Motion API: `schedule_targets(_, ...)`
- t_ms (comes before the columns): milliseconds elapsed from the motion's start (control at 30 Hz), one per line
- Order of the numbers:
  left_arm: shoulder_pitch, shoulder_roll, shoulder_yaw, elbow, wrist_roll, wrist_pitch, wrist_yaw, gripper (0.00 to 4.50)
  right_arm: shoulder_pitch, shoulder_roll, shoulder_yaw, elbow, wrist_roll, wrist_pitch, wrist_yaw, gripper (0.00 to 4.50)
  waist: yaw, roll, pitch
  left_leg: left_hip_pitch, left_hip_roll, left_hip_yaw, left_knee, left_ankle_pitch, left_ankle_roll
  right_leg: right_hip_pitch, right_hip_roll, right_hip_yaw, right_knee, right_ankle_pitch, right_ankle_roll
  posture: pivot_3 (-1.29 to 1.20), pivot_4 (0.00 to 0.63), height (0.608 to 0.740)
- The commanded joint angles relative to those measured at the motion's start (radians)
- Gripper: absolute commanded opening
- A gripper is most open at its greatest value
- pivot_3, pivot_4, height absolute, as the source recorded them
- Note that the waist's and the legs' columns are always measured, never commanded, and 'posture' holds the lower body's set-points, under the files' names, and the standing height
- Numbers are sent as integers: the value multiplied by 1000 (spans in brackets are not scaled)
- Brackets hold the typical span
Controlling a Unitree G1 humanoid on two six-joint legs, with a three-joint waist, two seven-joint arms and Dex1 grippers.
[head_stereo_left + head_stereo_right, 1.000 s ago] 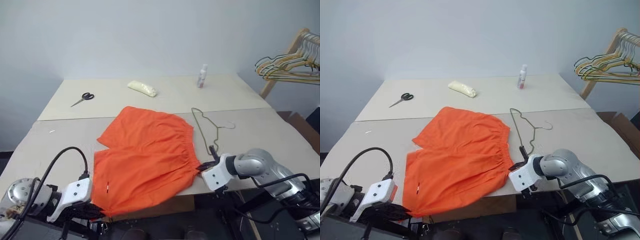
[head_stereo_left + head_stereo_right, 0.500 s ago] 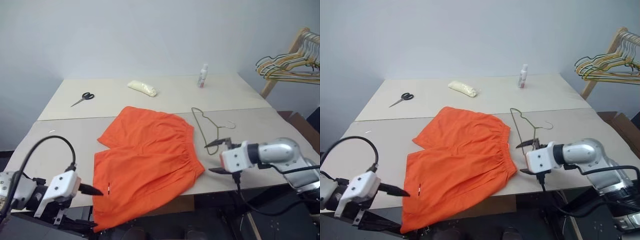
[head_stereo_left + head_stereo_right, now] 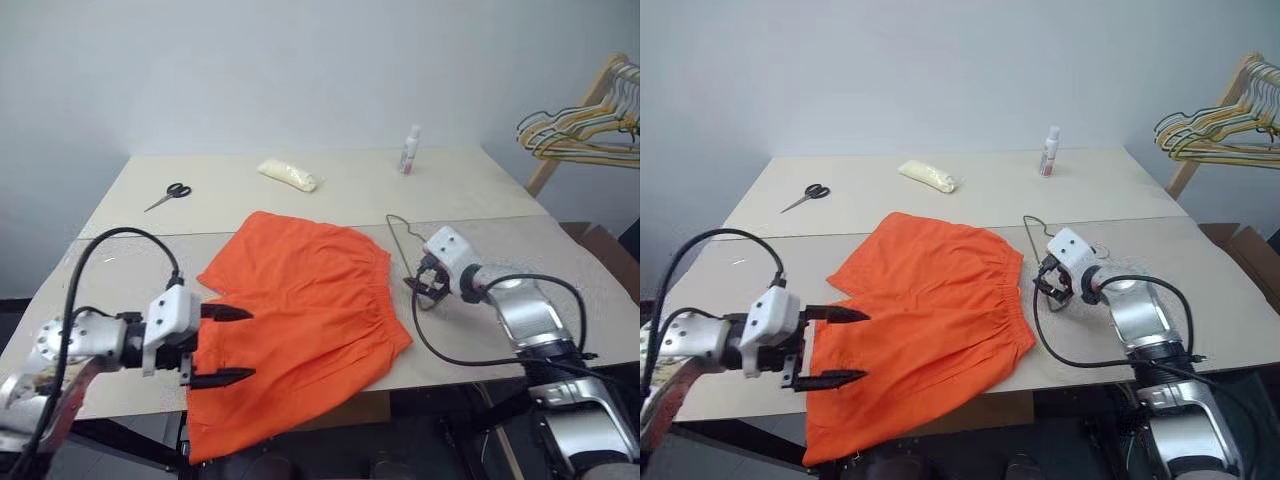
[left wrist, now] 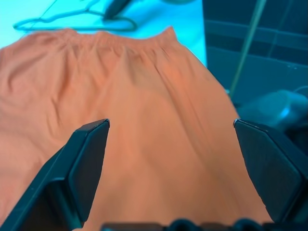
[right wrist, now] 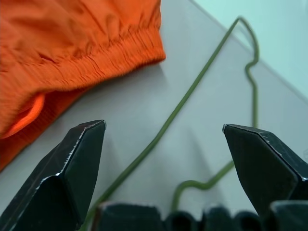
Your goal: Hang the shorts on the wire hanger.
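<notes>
The orange shorts [image 3: 300, 305] lie flat on the table, waistband toward the right and one leg hanging over the front edge. The thin wire hanger [image 5: 192, 91] lies on the board just right of the waistband, its hook pointing away from the shorts. My left gripper [image 3: 245, 343] hovers open over the shorts' near left part, fingers pointing right, with only orange fabric [image 4: 144, 144] between them. My right gripper [image 3: 421, 283] is open above the hanger's near end [image 3: 400, 235], with the wire running between its fingertips [image 5: 91, 139]; nothing is held.
Scissors [image 3: 167, 196], a pale yellow bundle [image 3: 288, 175] and a small white bottle [image 3: 411, 148] sit on the far board. A wooden rack with a bunch of hangers [image 3: 585, 125] stands off the table's right side. The table's front edge [image 3: 450, 368] is close to both arms.
Both grippers went from shut to open. The left one rose from below the table edge to over the shorts. The right one rolled and moved forward over the hanger.
</notes>
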Motion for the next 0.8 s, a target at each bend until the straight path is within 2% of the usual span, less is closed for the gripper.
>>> schedule_targets(33,-32,6,-29,-2,18,-15,-3,4482,-35,-10,-24,50,-20,-3,-39,4500,-3,0,0,0,0,0,0,0,0,0,0,0,0,0,0,151,0,740)
schedule_targets(133,-52,2,-36,23,41,-30,16,4482,-7,-38,-31,55,-17,15,-21,4500,-6,0,0,0,1,0,-1,-1,1,0,1,0,0,0,0,147,0,740)
schedule_targets(167,-58,1,-34,30,41,-30,17,4482,9,-51,-44,44,-3,33,-7,4500,-6,0,0,0,1,0,-1,-4,6,0,1,0,0,0,0,146,0,740)
schedule_targets(433,-62,6,-36,47,31,-53,-8,4482,135,-130,-86,-92,54,81,66,4500,-3,0,0,1,1,-1,0,-4,7,1,1,0,0,0,0,138,0,740)
schedule_targets(600,-79,1,-50,61,38,-57,-13,4482,76,-77,-156,-136,156,122,75,4500,-15,1,0,1,2,0,0,-4,7,1,2,0,0,0,0,128,0,740)
schedule_targets(800,-104,-8,-69,70,45,-57,-5,4482,-16,-28,-97,27,121,70,69,4500,-23,1,-1,1,2,0,0,-4,7,1,2,0,0,0,0,134,0,740)
